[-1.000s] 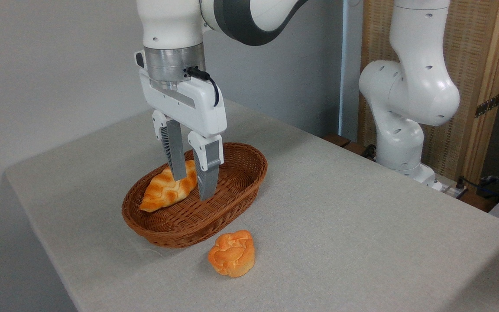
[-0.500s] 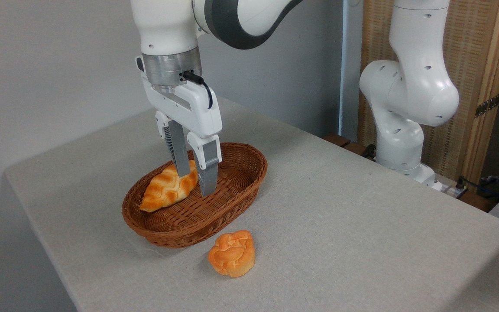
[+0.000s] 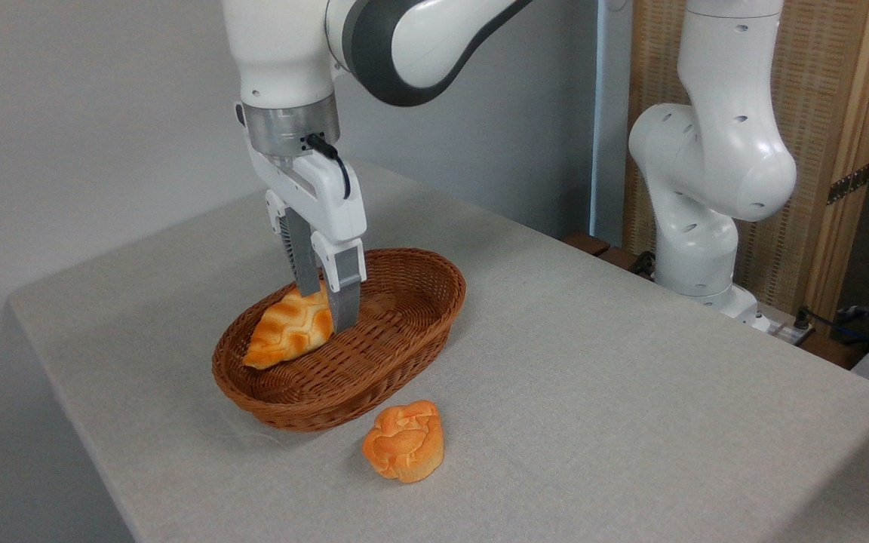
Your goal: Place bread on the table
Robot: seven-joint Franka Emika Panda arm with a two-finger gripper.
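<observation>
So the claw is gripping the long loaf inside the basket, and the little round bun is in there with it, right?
Not quite. The camera view shows the round bun on the table, in front of the basket. The gripper is open at the end of the loaf inside it.

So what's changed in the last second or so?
The tool slid left and turned, its fingers closing in on the right end of the braided loaf. The loaf lies as before in the wicker basket; the knotted bun hasn't moved.
</observation>
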